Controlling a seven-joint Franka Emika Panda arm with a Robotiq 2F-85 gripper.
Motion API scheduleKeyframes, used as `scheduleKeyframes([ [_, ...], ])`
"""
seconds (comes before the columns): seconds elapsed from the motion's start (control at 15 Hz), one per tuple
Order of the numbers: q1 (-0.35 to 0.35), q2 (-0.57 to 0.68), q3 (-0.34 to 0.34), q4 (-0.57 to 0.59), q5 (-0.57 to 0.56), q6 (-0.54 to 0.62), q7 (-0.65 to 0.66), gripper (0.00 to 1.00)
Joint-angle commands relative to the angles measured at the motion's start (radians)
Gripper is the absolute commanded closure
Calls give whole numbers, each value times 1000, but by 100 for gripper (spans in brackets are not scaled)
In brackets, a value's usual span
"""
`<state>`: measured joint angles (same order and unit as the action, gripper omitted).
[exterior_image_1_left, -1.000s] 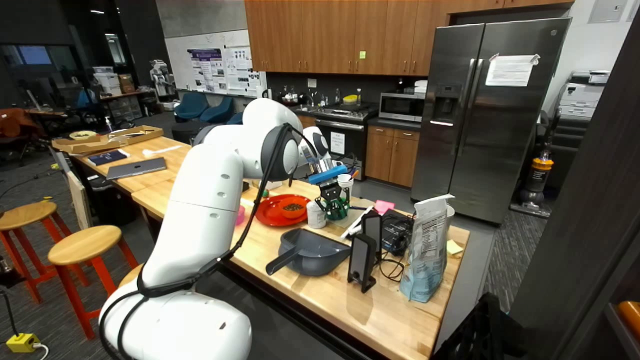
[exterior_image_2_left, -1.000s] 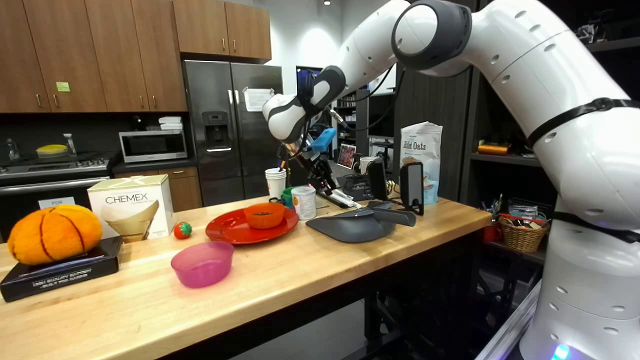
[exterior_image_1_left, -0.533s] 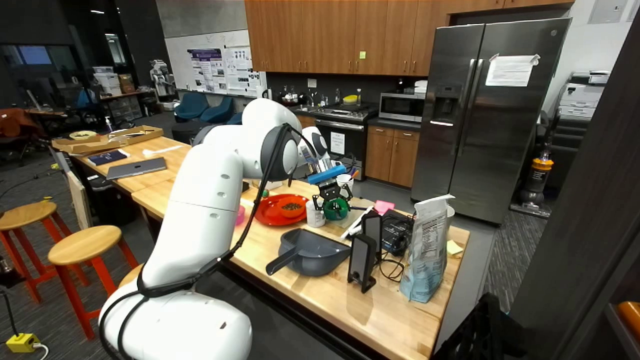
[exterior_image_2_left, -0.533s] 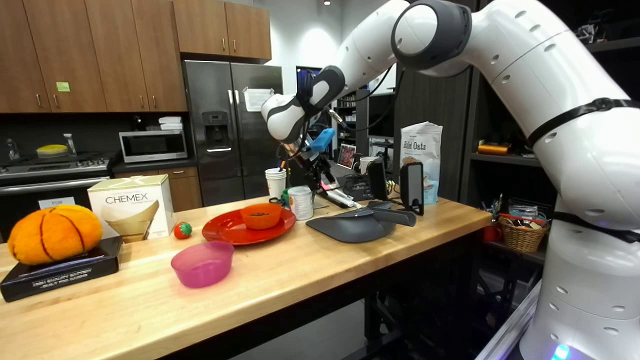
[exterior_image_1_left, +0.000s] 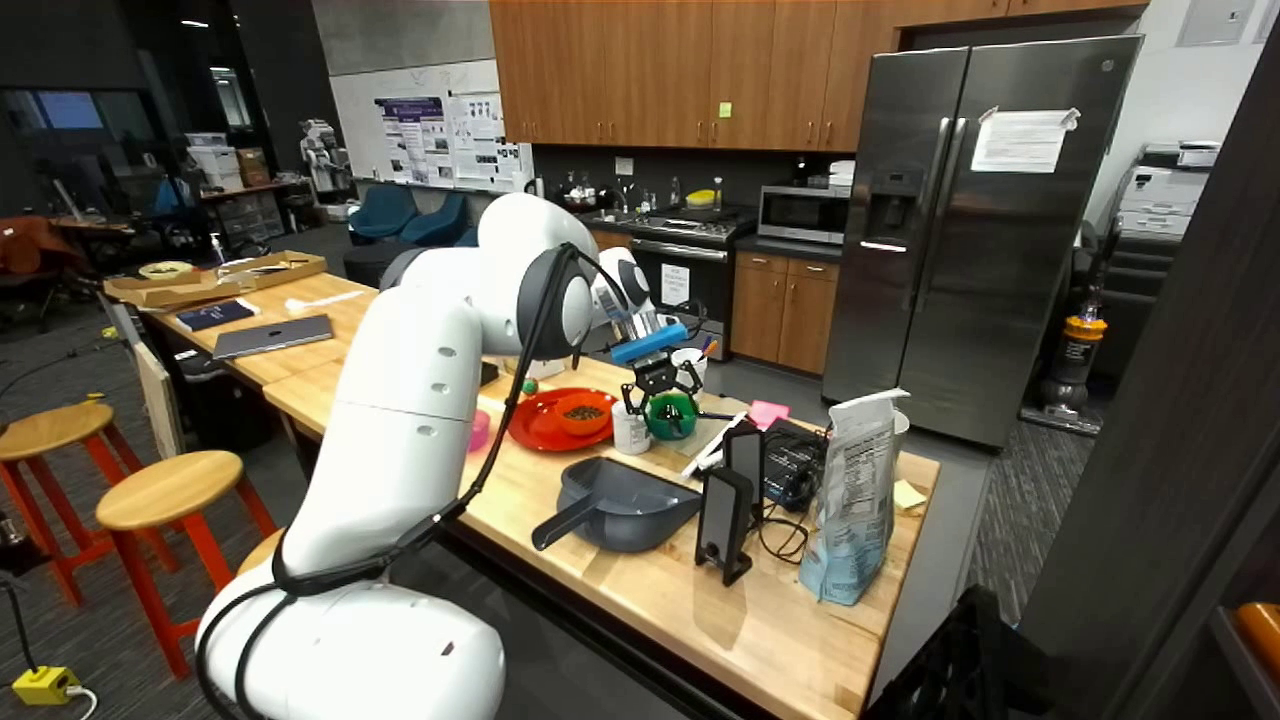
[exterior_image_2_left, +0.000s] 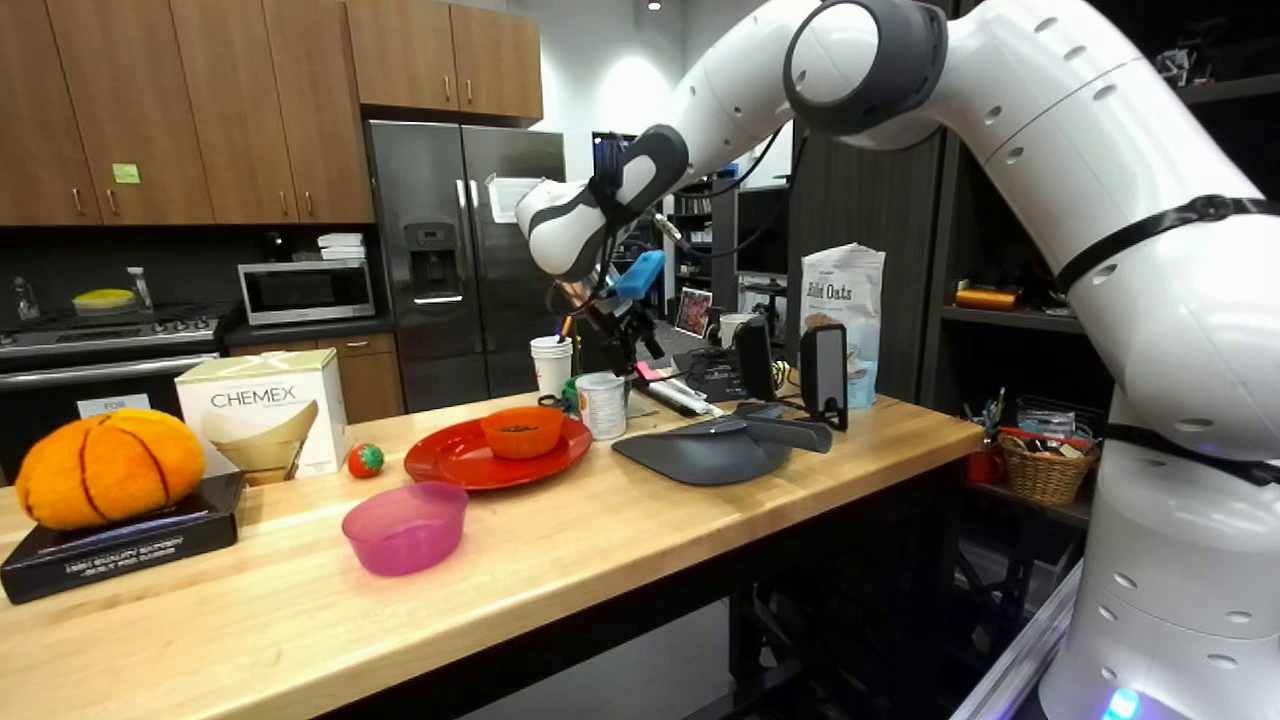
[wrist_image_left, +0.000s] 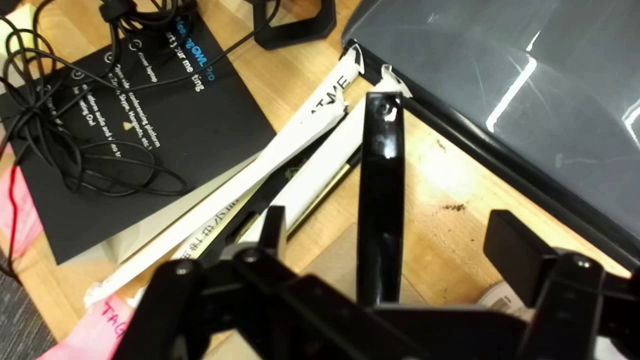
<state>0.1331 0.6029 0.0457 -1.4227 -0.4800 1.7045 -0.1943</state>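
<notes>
My gripper (wrist_image_left: 389, 219) stands open, its fingers wide apart. Between them in the wrist view runs a glossy black handle (wrist_image_left: 381, 190), with a gap on either side. In an exterior view the gripper (exterior_image_1_left: 660, 398) is over a green bowl-shaped vessel (exterior_image_1_left: 664, 428); a dark bar sticks out from it to the right, apparently that handle. Close beside the vessel is a white can (exterior_image_1_left: 631, 432), its lid partly hidden by a finger in the wrist view. A red plate (exterior_image_1_left: 535, 428) bearing an orange bowl (exterior_image_1_left: 583, 424) of small brown bits sits further left.
A grey dustpan (exterior_image_1_left: 640, 525) lies near the table's front edge. Paper-wrapped sticks (wrist_image_left: 295, 137) and a black box (wrist_image_left: 175, 115) under tangled cables lie by the gripper. Speakers (exterior_image_1_left: 722, 520), an oats bag (exterior_image_1_left: 850, 500) and a white cup with pens (exterior_image_1_left: 690, 366) stand around.
My gripper has opened and risen slightly, freeing the handle. The green vessel has tipped so its inside shows. Can, plate and orange bowl have shifted a little.
</notes>
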Motion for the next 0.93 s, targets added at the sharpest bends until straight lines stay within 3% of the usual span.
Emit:
scheduleKeyframes([
  [0.0, 16, -43, -14, -17, -20, 12, 19, 0],
  [0.87, 74, -188, 5, 29, -41, 7, 29, 0],
])
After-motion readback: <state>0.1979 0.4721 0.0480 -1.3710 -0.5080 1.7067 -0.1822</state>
